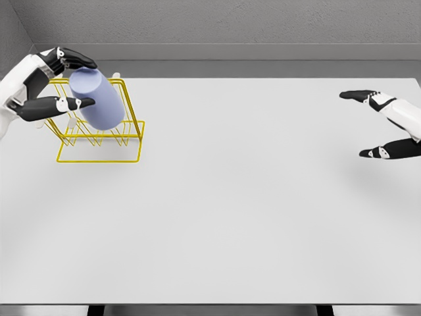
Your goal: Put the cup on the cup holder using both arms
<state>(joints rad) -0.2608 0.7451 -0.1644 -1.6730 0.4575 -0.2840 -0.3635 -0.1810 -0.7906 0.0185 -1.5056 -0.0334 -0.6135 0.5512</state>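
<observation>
A pale lavender cup (97, 99) hangs tilted over the yellow wire cup holder (128, 158) at the table's far left. My left hand (74, 82) is shut on the cup, with dark fingers (77, 61) over its top and the thumb (66, 105) against its near side. The cup overlaps the holder's upper rails; whether it touches them I cannot tell. Far off at the right edge, my right hand (367, 124) is open, its fingers spread and holding nothing.
The white table (250, 210) stretches wide between the two hands. A grey wall runs behind the table's far edge. The holder stands close to the table's left border.
</observation>
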